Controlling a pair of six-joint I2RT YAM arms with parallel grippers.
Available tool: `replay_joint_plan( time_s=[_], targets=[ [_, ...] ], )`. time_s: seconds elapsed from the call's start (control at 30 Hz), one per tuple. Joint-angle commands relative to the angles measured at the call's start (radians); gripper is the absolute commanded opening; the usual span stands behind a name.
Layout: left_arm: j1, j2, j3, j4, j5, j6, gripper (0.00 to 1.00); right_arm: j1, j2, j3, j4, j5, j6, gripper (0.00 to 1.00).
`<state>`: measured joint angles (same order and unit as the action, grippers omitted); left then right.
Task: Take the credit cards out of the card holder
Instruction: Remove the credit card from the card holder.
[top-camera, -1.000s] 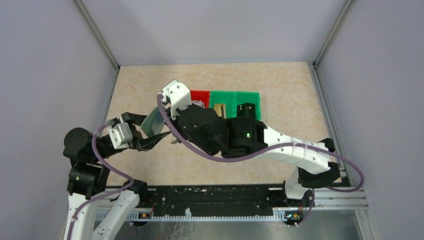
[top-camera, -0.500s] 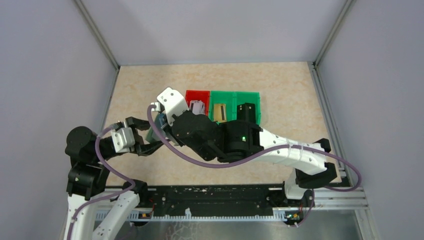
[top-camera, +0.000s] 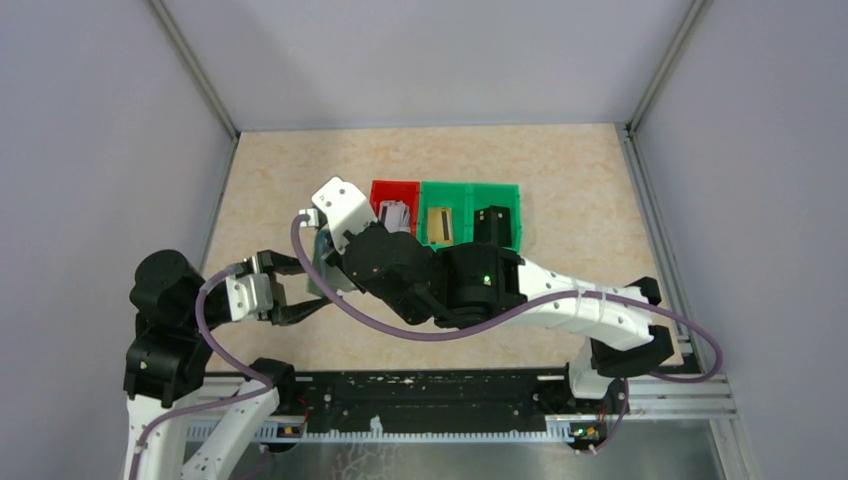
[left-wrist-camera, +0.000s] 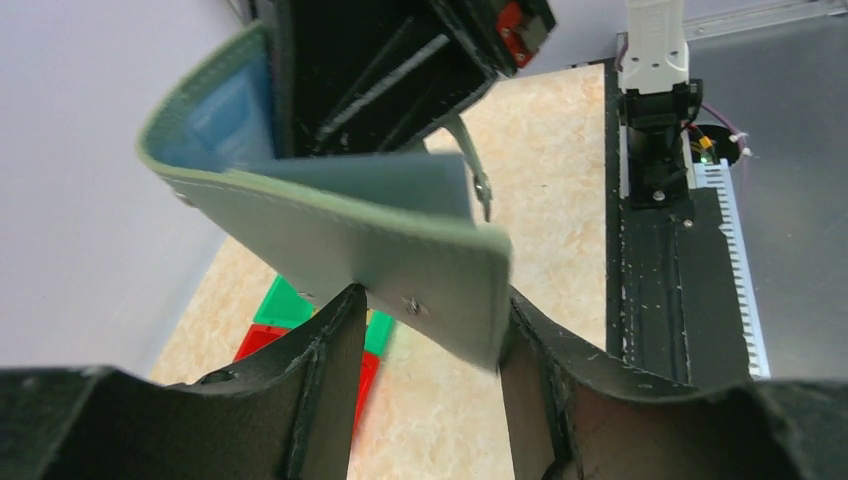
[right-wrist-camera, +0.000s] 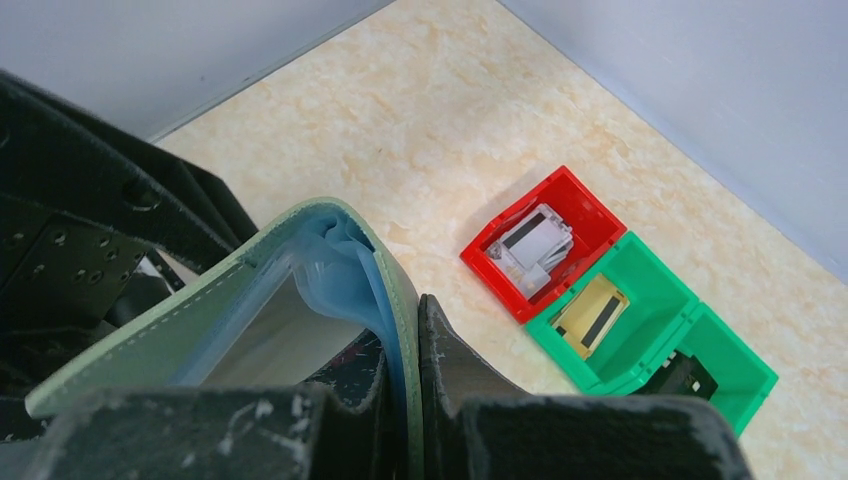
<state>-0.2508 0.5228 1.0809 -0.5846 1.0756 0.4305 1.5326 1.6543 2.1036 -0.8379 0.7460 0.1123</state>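
You're looking at a beige speckled table (top-camera: 560, 180) boxed in by pale grey walls (top-camera: 100, 130). Near its middle, a red bin (right-wrist-camera: 578, 182) and two green bins (right-wrist-camera: 668, 280) sit edge to edge in a row.

The card holder (left-wrist-camera: 400, 250) is up off the table, left of the bins and between your two arms, folded partly open so its blue lining shows.

Your right gripper (right-wrist-camera: 403, 330) has its fingers pressed together on one leaf of the holder, pinching it near the curved fold.

Your left gripper (left-wrist-camera: 430, 300) has its fingers set wide apart, one on each side of the other leaf (from the wrist view you can't tell whether they actually press on its edges).

Pale, striped credit cards (right-wrist-camera: 535, 240) lie in the red bin. A gold card (right-wrist-camera: 592, 312) with a dark stripe lies in the green bin beside it. Something dark (right-wrist-camera: 685, 375) sits in the far green bin, too small to make out.
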Motion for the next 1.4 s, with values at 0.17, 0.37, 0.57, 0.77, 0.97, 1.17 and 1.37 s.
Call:
replay_joint_plan(
  time_s=[0.17, 0.37, 0.57, 0.77, 0.97, 1.17, 1.37],
  targets=[
    [-0.005, -0.015, 0.022, -0.072, 0.013, 0.081, 0.48, 0.009, -0.019, 0.043, 0.121, 0.056, -0.022, 0.00],
    [-0.005, -0.059, -0.027, 0.133, -0.091, -0.119, 0.60, 0.014, -0.023, 0.033, 0.119, 0.070, -0.020, 0.00],
    [-0.005, -0.072, -0.032, 0.186, -0.213, -0.170, 0.57, 0.015, -0.036, 0.026, 0.126, 0.072, -0.023, 0.00],
    [-0.005, -0.082, -0.020, 0.163, -0.220, -0.104, 0.47, 0.015, -0.055, 0.017, 0.128, 0.067, -0.022, 0.00],
    [-0.005, -0.057, 0.042, 0.027, -0.087, -0.005, 0.46, 0.015, -0.105, -0.044, 0.159, 0.053, -0.020, 0.00],
    [-0.005, -0.051, 0.038, 0.097, -0.128, -0.063, 0.40, 0.015, -0.133, -0.076, 0.169, 0.026, -0.006, 0.00],
    [-0.005, -0.055, -0.003, 0.265, -0.160, -0.239, 0.38, 0.015, -0.133, -0.075, 0.159, 0.011, 0.007, 0.00]
  ],
)
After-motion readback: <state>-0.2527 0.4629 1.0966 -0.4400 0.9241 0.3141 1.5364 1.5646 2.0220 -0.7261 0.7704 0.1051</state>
